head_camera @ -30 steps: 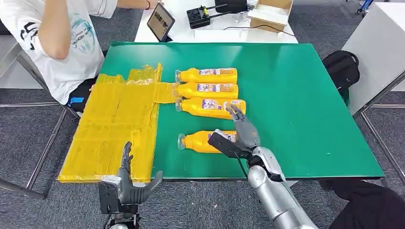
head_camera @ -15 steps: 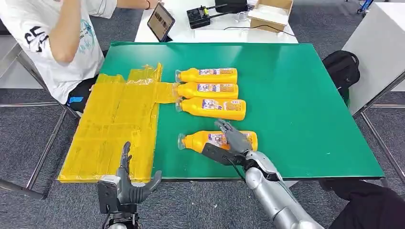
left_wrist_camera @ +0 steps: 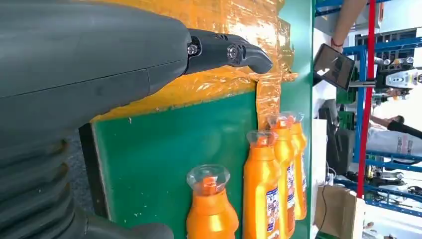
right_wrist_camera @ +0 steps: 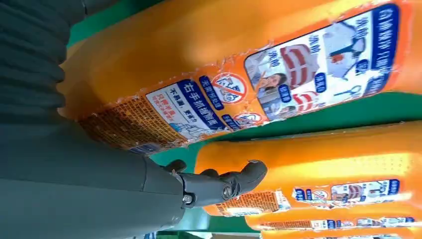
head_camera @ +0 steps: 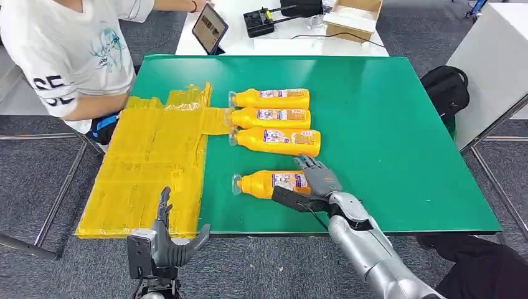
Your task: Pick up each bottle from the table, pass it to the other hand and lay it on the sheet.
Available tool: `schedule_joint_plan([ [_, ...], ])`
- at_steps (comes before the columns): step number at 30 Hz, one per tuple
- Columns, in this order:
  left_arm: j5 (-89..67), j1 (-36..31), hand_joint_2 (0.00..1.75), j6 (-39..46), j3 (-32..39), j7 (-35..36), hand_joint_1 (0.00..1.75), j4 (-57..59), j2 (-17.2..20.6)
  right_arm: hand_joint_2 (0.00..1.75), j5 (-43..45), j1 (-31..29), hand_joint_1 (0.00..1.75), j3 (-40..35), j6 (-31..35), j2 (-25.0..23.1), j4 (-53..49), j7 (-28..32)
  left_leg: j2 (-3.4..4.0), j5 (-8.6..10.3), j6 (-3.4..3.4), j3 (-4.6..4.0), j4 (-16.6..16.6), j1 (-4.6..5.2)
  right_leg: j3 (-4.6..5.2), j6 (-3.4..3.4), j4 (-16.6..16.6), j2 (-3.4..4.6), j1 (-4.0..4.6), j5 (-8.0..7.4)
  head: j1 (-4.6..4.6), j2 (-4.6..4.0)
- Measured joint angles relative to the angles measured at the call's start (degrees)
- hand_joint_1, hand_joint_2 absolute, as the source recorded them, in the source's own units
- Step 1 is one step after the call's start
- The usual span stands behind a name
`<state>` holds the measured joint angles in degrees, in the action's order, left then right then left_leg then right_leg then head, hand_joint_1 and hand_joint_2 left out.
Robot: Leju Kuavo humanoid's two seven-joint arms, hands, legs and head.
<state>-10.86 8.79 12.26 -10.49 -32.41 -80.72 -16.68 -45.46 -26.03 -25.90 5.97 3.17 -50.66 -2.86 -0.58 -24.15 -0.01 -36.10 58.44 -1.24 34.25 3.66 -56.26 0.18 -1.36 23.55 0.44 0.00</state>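
Bottles: four glossy orange plastic bottles with clear caps and printed labels lie on their sides on the green table [head_camera: 386, 124]; three lie in a close row [head_camera: 271, 117], caps toward the yellow sheet, and the nearest orange bottle [head_camera: 264, 184] lies apart, closer to the robot.
Right hand: the right hand [head_camera: 314, 184] lies over the base end of the nearest orange bottle, dark fingers reaching past its far side, thumb along the near side; whether it grips firmly, the pictures cannot tell.
Left hand: the left hand [head_camera: 165, 243] is raised above the table's front-left edge, fingers spread, holding nothing.
Sheet: a crinkled, shiny yellow plastic sheet [head_camera: 149, 168] covers the table's left part, no bottle fully on it.
Box: an open brown cardboard box [head_camera: 353, 17] stands on the white desk [head_camera: 240, 40] behind; contents unclear.
Person: a person in a white T-shirt [head_camera: 68, 56] leans at the far left corner.
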Motion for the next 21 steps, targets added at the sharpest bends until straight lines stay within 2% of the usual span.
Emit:
schedule_joint_plan([
  [8, 0.0, 0.0, 1.75, -0.3, 0.3, 0.3, 0.00, 0.2, 0.0, 1.75, 0.0, -0.8, 0.00, -0.2, -0.9, 0.3, 1.2, 0.0, 0.00, 0.00, 0.01, 0.01, 0.0, 0.00, -0.02, 0.00, 0.0, 0.00, -0.01, 0.00, 0.00, 0.00],
  [9, 0.1, 0.0, 1.75, -0.4, 0.5, 0.4, 0.00, 0.3, 0.0, 1.75, 0.0, -1.0, 0.19, -0.2, -1.1, 0.4, 1.3, 0.0, -0.01, 0.01, 0.01, 0.02, 0.0, 0.01, -0.03, 0.00, 0.0, 0.00, -0.01, 0.00, 0.02, 0.00],
  [10, 0.1, 0.0, 1.75, -0.5, 0.5, 0.4, 0.00, 0.5, 0.0, 1.75, 0.0, -1.1, 1.10, -0.2, -1.4, 0.5, 1.5, 0.0, 0.00, 0.01, 0.01, 0.02, 0.0, 0.01, -0.03, 0.00, 0.0, 0.00, -0.01, -0.01, 0.00, 0.00],
  [11, 0.1, 0.0, 1.75, -0.6, 0.6, 0.4, 0.00, 0.5, 0.0, 1.75, 0.0, -1.3, 1.55, -0.2, -1.9, 0.5, 1.7, 0.0, 0.00, 0.01, 0.01, 0.03, 0.0, 0.01, -0.04, 0.00, 0.0, 0.00, 0.00, -0.01, 0.00, 0.00],
  [12, 0.2, 0.0, 1.75, -0.8, 0.6, 0.4, 0.00, 0.6, 0.0, 1.75, 0.0, -1.6, 1.69, -0.2, -2.3, 0.5, 1.9, 0.0, 0.00, 0.01, 0.01, 0.05, 0.0, 0.00, -0.06, 0.00, 0.0, 0.00, 0.00, -0.01, 0.00, 0.00],
  [15, 0.2, -0.1, 1.75, -1.0, 0.7, 0.4, 0.00, 1.1, 0.0, 1.75, 0.5, -2.6, 1.75, -0.8, -3.1, 0.5, 3.2, 0.1, 0.01, 0.00, 0.01, 0.10, 0.0, 0.00, -0.09, 0.00, 0.0, 0.00, 0.00, -0.01, 0.00, 0.00],
  [21, 0.2, -0.1, 1.75, -1.2, 0.6, 0.4, 0.00, 2.0, 0.0, 1.75, 3.1, -3.8, 1.75, -0.9, -3.8, 0.3, 5.7, 2.1, 0.00, 0.01, 0.01, 0.14, 0.0, 0.00, -0.14, 0.00, 0.0, 0.00, 0.00, -0.01, 0.02, 0.00],
])
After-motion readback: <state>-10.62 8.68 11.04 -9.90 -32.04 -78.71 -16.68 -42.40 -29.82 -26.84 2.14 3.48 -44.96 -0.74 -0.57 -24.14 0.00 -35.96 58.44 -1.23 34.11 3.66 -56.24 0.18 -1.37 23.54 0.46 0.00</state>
